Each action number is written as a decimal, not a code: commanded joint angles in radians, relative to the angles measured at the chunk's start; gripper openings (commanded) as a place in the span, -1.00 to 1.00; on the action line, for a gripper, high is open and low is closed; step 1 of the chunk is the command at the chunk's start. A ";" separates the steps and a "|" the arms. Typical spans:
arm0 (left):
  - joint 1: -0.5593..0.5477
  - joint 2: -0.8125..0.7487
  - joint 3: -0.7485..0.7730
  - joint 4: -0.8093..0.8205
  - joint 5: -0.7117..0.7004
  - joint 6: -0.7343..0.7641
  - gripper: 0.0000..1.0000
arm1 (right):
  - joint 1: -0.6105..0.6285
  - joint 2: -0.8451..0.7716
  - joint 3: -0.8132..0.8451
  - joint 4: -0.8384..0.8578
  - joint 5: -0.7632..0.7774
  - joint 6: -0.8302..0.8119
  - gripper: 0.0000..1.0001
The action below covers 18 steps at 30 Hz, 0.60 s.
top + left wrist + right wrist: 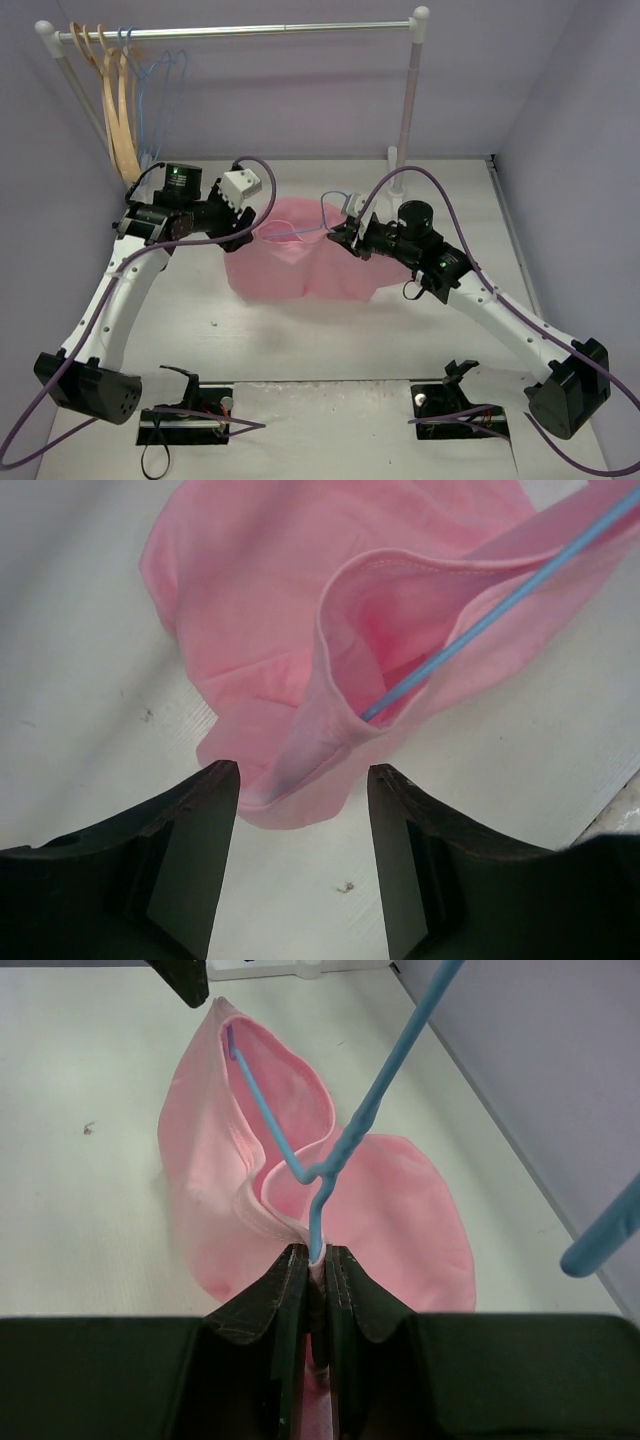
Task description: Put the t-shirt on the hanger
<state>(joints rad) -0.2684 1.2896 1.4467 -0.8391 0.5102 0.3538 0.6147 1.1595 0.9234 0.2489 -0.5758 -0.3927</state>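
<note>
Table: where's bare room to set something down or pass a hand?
Biggest bare patch of table: front centre, between t-shirt, left arm, right arm and base plates. Smaller one far right, between rack post and wall. Crowded: centre, where left gripper and right gripper meet at t-shirt and hanger; far left, under the hung hangers.

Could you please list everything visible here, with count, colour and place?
t-shirt: one, light pink, bunched mid-table.
hanger: one, light blue, partly inside the t-shirt.
rack: one, white with silver rail, at the back.
wooden hangers: two or three, tan, rail's left end.
spare wire hangers: about two, light blue, beside the wooden ones.
table: one, white, under everything.
cables: two, purple, over the arms.
left arm: one, white and black, left of t-shirt, jaws open.
right arm: one, white and black, right of t-shirt, jaws shut on the hanger.
</note>
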 commanded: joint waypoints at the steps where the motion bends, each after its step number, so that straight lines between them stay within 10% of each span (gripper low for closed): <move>1: 0.011 -0.059 -0.015 0.095 0.126 0.148 0.06 | -0.003 0.003 0.054 0.067 -0.052 0.006 -1.00; 18: 0.031 0.054 -0.016 -0.069 0.212 0.373 -0.03 | -0.001 0.012 0.086 0.026 -0.090 0.002 -1.00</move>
<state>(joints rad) -0.2443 1.3521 1.4151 -0.8940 0.6666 0.6579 0.6147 1.1786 0.9497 0.2020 -0.6300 -0.3927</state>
